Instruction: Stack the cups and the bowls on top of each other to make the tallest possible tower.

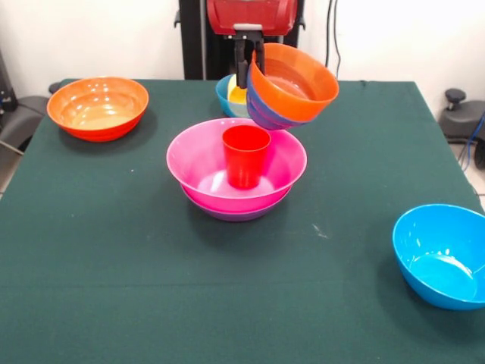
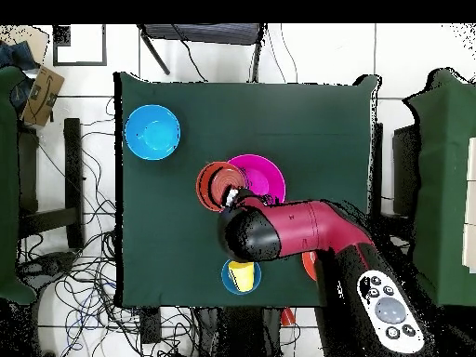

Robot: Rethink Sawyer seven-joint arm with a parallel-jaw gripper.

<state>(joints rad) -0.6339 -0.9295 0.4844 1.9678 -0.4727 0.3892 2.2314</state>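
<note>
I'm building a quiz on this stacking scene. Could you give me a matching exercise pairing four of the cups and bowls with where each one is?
Things:
1. red cup
2. small orange bowl
3. bright blue bowl
4. yellow cup

Places:
A. alone near a table corner
B. held tilted in the air by the tool, above small blue bowls nested under it
C. upright inside the large pink bowl
D. inside a blue bowl behind the pink one

Pairs: 1-C, 2-B, 3-A, 4-D
</note>
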